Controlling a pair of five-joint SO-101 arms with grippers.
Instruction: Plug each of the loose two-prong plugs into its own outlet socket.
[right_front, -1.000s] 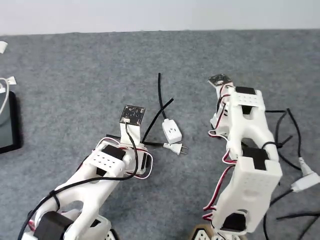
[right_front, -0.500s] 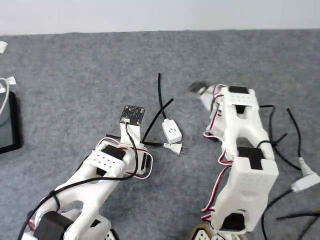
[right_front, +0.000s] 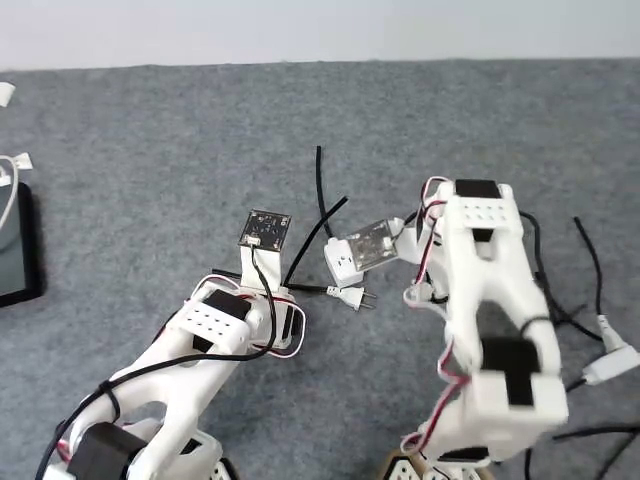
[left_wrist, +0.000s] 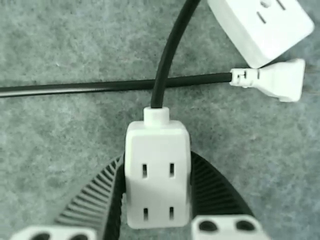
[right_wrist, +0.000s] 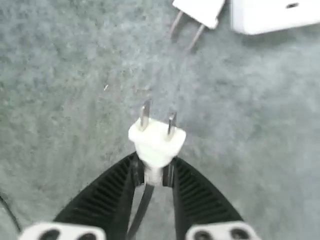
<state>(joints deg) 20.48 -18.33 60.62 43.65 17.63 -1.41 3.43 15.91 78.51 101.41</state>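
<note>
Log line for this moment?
left gripper: shut on socket block | right gripper: shut on plug | second plug: loose on carpet beside second socket | plugged: none

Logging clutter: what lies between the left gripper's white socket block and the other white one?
A black cable with its white plug, in left wrist view.

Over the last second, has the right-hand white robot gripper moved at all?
Yes. The right gripper, shut on a white two-prong plug, swung left in the high view toward the white outlet block.
</note>
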